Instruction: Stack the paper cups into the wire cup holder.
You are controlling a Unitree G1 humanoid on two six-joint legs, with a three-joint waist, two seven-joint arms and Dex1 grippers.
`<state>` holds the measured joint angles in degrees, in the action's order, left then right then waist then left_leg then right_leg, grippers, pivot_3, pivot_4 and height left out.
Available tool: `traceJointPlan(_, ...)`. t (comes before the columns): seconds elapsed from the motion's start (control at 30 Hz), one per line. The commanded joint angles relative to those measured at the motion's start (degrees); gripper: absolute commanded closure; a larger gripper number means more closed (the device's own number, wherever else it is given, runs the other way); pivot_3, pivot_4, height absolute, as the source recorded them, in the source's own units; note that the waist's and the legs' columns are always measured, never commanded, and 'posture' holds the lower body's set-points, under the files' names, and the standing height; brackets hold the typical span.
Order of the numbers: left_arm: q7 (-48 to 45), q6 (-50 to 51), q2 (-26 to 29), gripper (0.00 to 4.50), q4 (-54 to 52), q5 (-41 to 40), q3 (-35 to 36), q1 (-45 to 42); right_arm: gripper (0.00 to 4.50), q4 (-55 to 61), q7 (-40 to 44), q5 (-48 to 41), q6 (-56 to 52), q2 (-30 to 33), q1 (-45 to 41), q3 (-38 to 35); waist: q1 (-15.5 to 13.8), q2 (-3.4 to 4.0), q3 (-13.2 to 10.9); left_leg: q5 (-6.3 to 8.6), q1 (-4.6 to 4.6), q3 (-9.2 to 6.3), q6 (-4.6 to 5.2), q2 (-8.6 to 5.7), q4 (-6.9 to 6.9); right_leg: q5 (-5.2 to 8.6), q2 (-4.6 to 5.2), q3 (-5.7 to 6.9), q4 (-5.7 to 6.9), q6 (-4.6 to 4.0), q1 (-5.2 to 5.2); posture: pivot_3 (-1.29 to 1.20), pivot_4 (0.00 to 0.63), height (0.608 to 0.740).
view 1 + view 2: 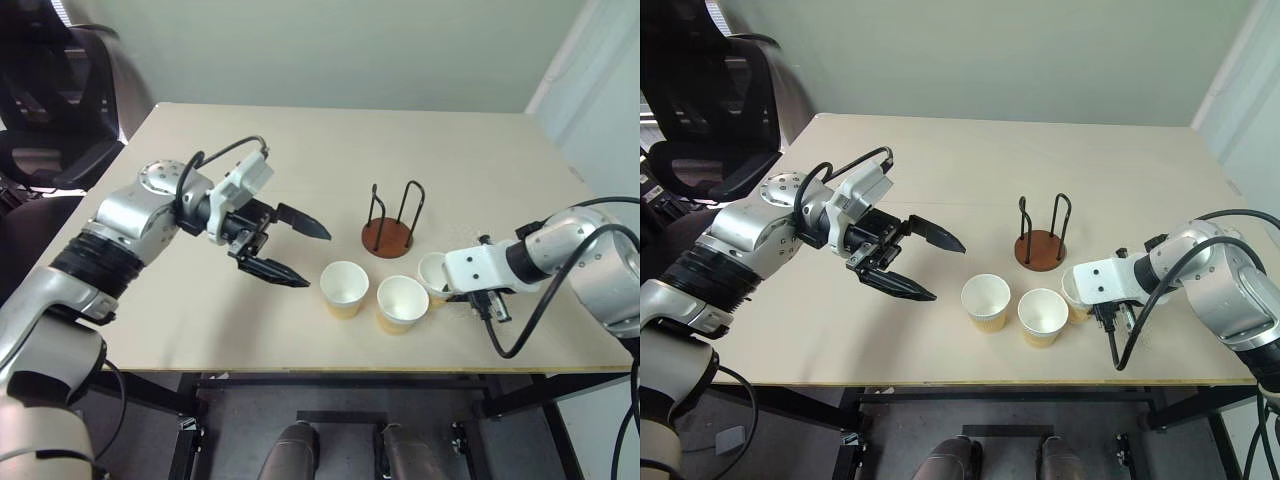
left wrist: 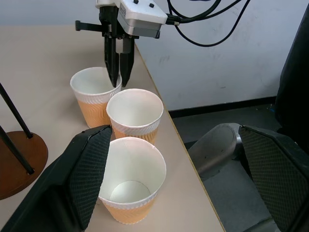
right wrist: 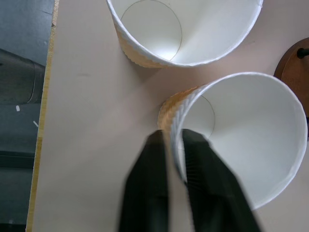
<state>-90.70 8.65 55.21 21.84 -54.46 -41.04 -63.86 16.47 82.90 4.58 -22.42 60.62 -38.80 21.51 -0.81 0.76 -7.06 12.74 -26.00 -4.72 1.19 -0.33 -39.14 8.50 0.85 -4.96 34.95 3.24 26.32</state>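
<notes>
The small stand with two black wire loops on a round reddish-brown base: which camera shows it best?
The left eye view: the wire stand with its reddish-brown disc base appears whole and unobstructed, empty, behind the three paper cups. The right eye view shows it equally whole. The left wrist view catches part of the base and wires; the right wrist view just a base edge.

Paper cups (image 1: 343,288): white inside and at rim, pale yellow-tan outside with fine ribbed texture. All three alike, along the bench's near edge. Wire cup holder (image 1: 388,225): reddish-brown round base, black wire loops. Bench (image 1: 300,150): plain light beige top. Left end effector (image 1: 290,248): black fingers, silver-grey arm. Right end effector (image 3: 175,159): black fingers, white housing. Chair (image 1: 50,110) past the bench's far left corner: black.
</notes>
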Motion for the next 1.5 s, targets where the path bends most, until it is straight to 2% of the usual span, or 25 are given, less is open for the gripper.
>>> traceJointPlan(0.03, -1.8, -0.1, 0.6, 0.00, 0.2, 0.0, 2.4, -0.6, 4.47, 0.6, 0.5, 0.2, 1.0, 0.0, 0.0, -0.6, 0.0, 0.00, 0.0, 0.00, 0.00, 0.00, 0.00, 0.00, 0.00, 0.00, 0.00, 0.00, 0.00, 0.00, 0.00, 0.00, 0.150, 0.740)
traceJointPlan(0.6, -1.8, -0.6, 0.6, 0.00, 1.8, 0.7, 3.0, -0.8, 4.47, 0.7, 1.9, -0.5, 1.0, 0.1, -0.2, -1.5, 0.0, 0.00, 0.0, 0.02, 0.00, -0.01, -0.03, 0.00, 0.02, 0.03, 0.00, 0.00, 0.00, -0.04, 0.00, 0.00, 0.150, 0.740)
traceJointPlan(1.5, -1.8, -2.6, -5.9, 0.00, 14.1, 7.5, 13.9, -5.3, 4.47, 1.6, 1.9, -0.8, -0.3, 0.5, 0.1, -2.1, 0.1, 0.00, 0.0, 0.03, 0.00, -0.03, -0.06, 0.00, 0.06, 0.04, 0.00, 0.01, -0.02, -0.07, 0.02, 0.00, 0.150, 0.740)
